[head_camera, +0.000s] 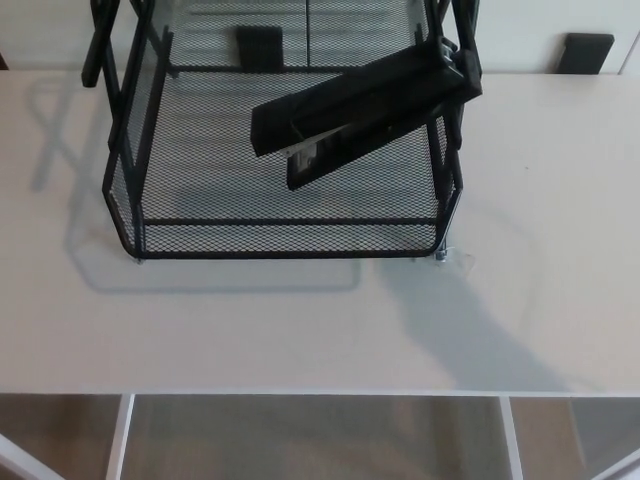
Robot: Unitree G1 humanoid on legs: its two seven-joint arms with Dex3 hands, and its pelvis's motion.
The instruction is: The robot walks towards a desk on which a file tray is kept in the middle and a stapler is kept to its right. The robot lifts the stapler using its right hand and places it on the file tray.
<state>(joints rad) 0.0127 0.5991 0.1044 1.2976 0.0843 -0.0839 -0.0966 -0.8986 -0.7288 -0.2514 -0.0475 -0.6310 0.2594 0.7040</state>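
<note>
Hands unseen; stapler [360, 110] tilted across file tray [290, 238] wall.

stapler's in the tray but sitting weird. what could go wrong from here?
1. The stapler lies tilted, its right end propped high against the right side of the file tray rather than flat on the mesh. It could slide down or tip over the side onto the desk.
2. Its two halves gape apart at the lower left end, so it might snag the mesh if moved again.

Stapler [365, 105] sits tilted across file tray's [290, 238] right side.
</note>
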